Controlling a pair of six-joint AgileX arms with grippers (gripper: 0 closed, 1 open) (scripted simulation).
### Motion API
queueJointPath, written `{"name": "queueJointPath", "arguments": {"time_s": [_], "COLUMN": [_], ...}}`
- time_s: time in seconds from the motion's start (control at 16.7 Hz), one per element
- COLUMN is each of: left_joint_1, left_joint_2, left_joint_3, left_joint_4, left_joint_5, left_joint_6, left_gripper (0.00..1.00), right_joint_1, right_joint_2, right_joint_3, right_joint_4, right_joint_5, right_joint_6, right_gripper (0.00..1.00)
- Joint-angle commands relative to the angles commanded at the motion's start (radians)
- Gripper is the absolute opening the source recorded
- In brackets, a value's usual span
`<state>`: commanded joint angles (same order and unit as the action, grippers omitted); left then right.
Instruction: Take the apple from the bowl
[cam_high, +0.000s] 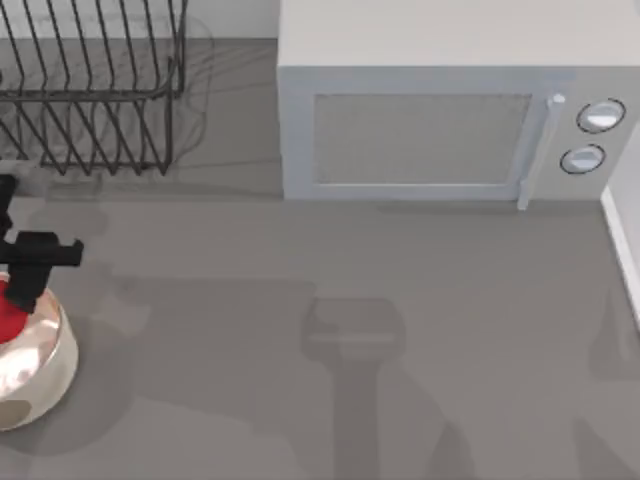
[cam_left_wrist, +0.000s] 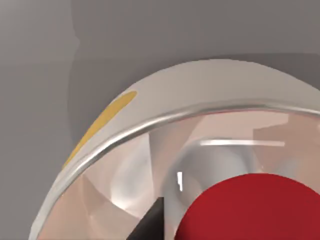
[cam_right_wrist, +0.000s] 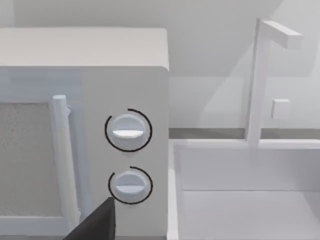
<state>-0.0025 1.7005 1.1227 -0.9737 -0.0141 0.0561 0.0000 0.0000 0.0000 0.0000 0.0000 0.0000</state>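
Observation:
The bowl (cam_high: 45, 375) is glossy cream-white and stands at the table's far left edge. The red apple (cam_high: 8, 318) lies inside it. My left gripper (cam_high: 22, 292) hangs over the bowl's far side, right above the apple. In the left wrist view the bowl's rim (cam_left_wrist: 150, 122) curves across, with a yellow spot on its outside. Inside it the apple (cam_left_wrist: 255, 212) looms large, and one black fingertip (cam_left_wrist: 152, 225) stands beside it with a thin gap between them. The gripper looks open around the apple. My right gripper (cam_right_wrist: 95, 225) is parked facing the microwave's knobs.
A dark wire dish rack (cam_high: 90, 90) stands at the back left. A white microwave (cam_high: 440, 120) fills the back centre and right, its knobs (cam_right_wrist: 128, 131) near my right arm. Beside it on the right is a white sink (cam_right_wrist: 250, 200) with a faucet (cam_right_wrist: 257, 80).

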Motion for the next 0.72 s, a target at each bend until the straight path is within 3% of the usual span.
{"name": "queueJointPath", "arguments": {"time_s": [0.42, 0.72], "left_joint_1": [-0.007, -0.01], "left_joint_2": [-0.017, -0.049], "left_joint_3": [0.552, 0.756], "left_joint_4": [-0.58, -0.787], "left_joint_5": [0.0, 0.0], "left_joint_6": [-0.007, -0.012], "left_gripper": [0.0, 0.0], "right_joint_1": [0.0, 0.0], "right_joint_2": [0.0, 0.0], "right_joint_3": [0.0, 0.0], "right_joint_4": [0.0, 0.0], "right_joint_5": [0.0, 0.0], "right_joint_6": [0.0, 0.0], "right_gripper": [1.0, 1.0]}}
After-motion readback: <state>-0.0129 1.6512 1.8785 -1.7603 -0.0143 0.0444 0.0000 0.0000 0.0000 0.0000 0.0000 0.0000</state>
